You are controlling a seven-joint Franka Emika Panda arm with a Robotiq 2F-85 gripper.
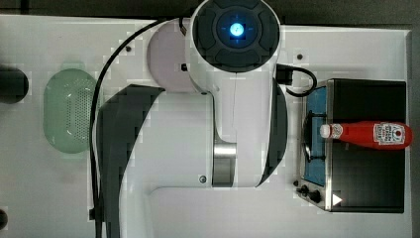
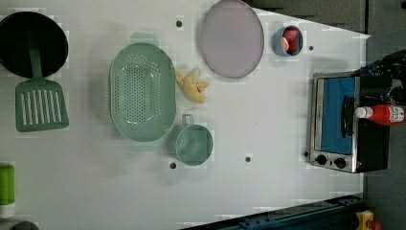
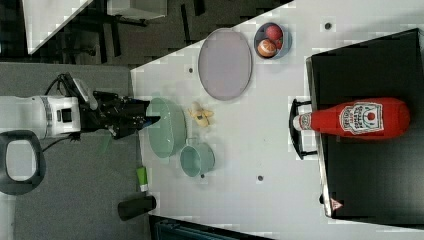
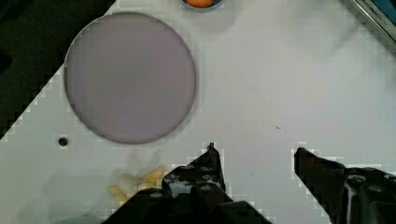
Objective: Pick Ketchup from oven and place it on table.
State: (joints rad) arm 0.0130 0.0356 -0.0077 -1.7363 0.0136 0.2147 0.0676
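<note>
1. In the wrist view the gripper (image 4: 254,154) has its two dark fingers (image 4: 205,170) set well apart, with bare white table (image 4: 289,79) between them; they hold nothing and touch nothing.
2. In the right view the gripper (image 3: 150,119) sticks out from the arm's white wrist over the rim of a green colander (image 3: 167,127), which sits at about 9 o'clock in the picture.
3. The ketchup bottle (image 3: 355,118) lies on its side on the flat black top of the oven (image 3: 370,170), at about 3 o'clock in the right view, with its white cap hanging over the oven's front edge above the dark handle.
4. Bottle and gripper are well apart: across the right view the colander, a small green cup (image 3: 196,159) and a stretch of bare table lie between them.
5. The top view has the arm's white body across the middle and the ketchup bottle (image 1: 369,134) at 3 o'clock on the oven (image 1: 366,188).
6. The left view gives the table setting that the arm covers in the top view: a lilac plate (image 2: 231,38) at 12 o'clock, a bowl of red fruit (image 2: 287,40) beside it, a yellow piece of food (image 2: 192,86) and a green spatula (image 2: 39,103) at 9 o'clock.
7. The wrist view brings up the plate (image 4: 130,77) close by and one corner of the oven's silver frame (image 4: 373,16).
</note>
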